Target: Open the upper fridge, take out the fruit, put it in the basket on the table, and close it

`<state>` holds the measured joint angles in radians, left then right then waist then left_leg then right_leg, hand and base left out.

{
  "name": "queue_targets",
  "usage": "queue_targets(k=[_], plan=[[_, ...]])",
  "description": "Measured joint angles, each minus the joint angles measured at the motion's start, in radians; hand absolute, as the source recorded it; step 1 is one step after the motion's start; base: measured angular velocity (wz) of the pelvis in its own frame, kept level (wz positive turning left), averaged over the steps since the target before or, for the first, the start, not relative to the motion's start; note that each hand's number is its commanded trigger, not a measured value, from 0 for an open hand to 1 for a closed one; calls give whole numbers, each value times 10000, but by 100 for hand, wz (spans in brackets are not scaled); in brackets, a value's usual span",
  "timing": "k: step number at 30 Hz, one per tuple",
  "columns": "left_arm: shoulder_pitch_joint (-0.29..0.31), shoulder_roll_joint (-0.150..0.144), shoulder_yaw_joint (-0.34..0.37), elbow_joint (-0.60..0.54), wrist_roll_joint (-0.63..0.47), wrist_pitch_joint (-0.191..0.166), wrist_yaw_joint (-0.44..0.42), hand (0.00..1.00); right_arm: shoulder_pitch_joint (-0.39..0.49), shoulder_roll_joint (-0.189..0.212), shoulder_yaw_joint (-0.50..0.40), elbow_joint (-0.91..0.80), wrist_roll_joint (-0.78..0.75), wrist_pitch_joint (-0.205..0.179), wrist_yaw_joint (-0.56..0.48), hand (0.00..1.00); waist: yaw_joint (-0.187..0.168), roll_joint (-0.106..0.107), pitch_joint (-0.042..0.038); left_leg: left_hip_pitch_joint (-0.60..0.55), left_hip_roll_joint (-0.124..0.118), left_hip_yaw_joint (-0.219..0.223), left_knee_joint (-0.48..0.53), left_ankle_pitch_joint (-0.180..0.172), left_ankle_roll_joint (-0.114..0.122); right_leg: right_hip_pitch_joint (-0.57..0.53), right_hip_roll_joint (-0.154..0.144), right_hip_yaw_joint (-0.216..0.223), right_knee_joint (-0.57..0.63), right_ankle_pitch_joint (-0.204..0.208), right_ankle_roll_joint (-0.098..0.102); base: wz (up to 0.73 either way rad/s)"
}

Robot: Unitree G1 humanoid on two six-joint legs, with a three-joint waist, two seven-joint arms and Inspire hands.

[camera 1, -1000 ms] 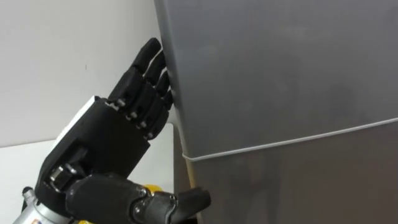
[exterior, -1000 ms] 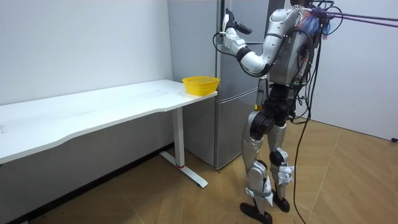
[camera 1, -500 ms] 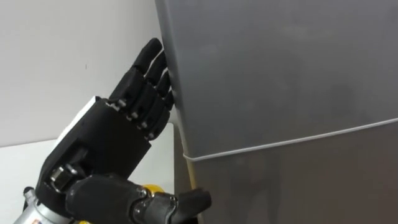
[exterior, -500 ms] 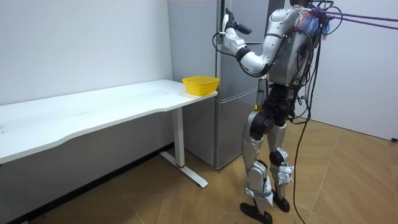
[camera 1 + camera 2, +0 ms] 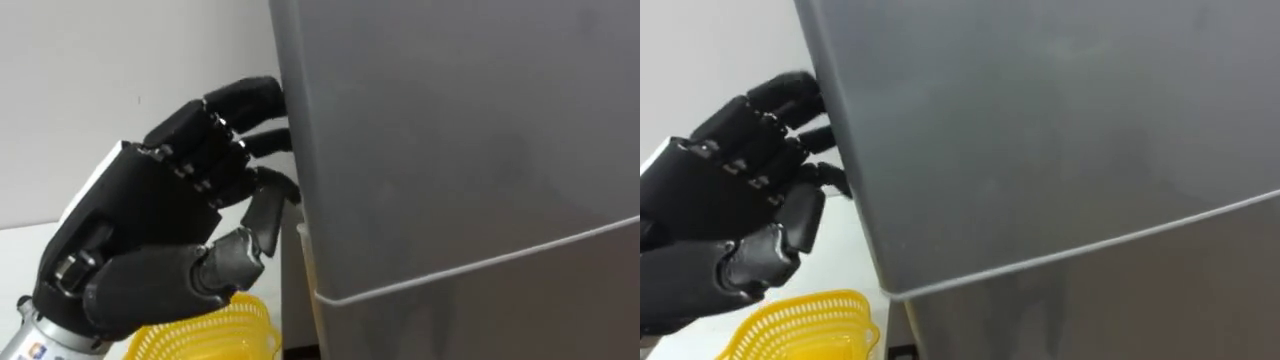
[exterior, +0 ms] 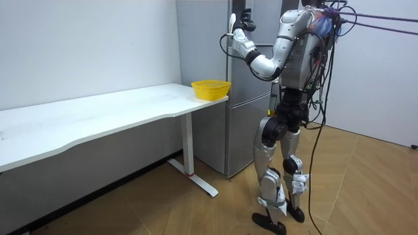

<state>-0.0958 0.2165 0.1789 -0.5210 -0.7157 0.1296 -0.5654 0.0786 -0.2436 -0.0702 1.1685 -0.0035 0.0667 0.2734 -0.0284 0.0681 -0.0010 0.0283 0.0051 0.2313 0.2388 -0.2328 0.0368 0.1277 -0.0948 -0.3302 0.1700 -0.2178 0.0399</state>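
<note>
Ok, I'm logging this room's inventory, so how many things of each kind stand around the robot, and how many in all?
fridge: 1
white table: 1
yellow basket: 1
Total: 3

At nine o'clock, the left hand hooks bent fingers on the upper fridge door; a yellow basket sits at seven.
</note>
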Motion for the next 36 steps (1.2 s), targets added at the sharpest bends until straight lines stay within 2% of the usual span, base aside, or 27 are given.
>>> queue_targets(k=[4,8,14,20,21,23,24,25,26,27,28,33,36], plan=[[-1,34,-573,-12,-8,126,-403,100,-3,0,9,-10,11,-13,-17,0,-89,0,-1,-1,27,98,0,0,1,-47,6,40,4,2,2,-7],[-16,48,-773,-74,-228,135,-788,100,-7,-1,65,3,25,-5,-112,0,-194,-16,-10,1,33,120,-4,0,1,-59,8,47,5,2,2,0],[-186,74,-918,-72,-327,161,-1147,92,-12,-3,116,103,135,3,-164,0,-200,-48,-10,5,34,135,-2,0,1,-62,13,58,10,8,7,0],[-194,174,-1445,-66,-522,201,-1149,88,-29,-16,296,142,279,6,-336,0,-288,-43,-10,-4,40,109,7,0,1,-57,70,56,4,10,8,0],[-198,224,-1563,-66,-604,201,-1176,100,-101,-20,302,282,280,-2,-349,0,-332,-45,-9,-4,40,119,6,0,1,-57,67,59,5,10,8,0],[-204,378,-1796,-66,-607,210,-1246,100,-230,-44,384,508,290,-5,-396,0,-408,-44,-9,3,40,138,5,0,1,-65,68,132,4,11,9,-2],[-218,426,-1953,-66,-606,217,-1280,90,-293,-68,490,552,287,-3,-430,0,-472,-41,-9,11,42,146,2,0,1,-68,72,158,4,11,10,-6],[-259,425,-2127,-55,-605,220,-1338,85,-352,-98,559,552,283,-1,-422,0,-544,-39,-6,12,42,156,-2,0,1,-73,80,195,8,12,10,-5],[-304,429,-2247,-36,-605,221,-1377,77,-379,-130,651,550,284,-6,-415,0,-562,-39,-6,12,43,162,-2,0,1,-74,84,202,10,12,10,-4],[-393,430,-2497,-25,-600,223,-1465,49,-380,-200,831,547,276,-2,-411,0,-598,-39,-6,11,43,176,0,0,1,-76,83,211,12,14,11,0],[-503,430,-2767,-24,-597,223,-1519,0,-378,-256,953,546,276,-2,-404,0,-614,-42,-3,13,43,182,0,0,1,-77,79,213,13,16,12,0],[-764,417,-3489,112,-572,276,-1656,0,-394,-312,1158,539,165,-4,-378,0,-856,-39,16,15,63,179,6,0,0,-93,56,221,12,25,4,-1],[-814,434,-3637,112,-594,378,-1737,0,-459,-314,1171,539,-15,8,-379,0,-1072,-64,33,-8,79,194,5,0,0,-126,57,257,13,28,-2,-1]])
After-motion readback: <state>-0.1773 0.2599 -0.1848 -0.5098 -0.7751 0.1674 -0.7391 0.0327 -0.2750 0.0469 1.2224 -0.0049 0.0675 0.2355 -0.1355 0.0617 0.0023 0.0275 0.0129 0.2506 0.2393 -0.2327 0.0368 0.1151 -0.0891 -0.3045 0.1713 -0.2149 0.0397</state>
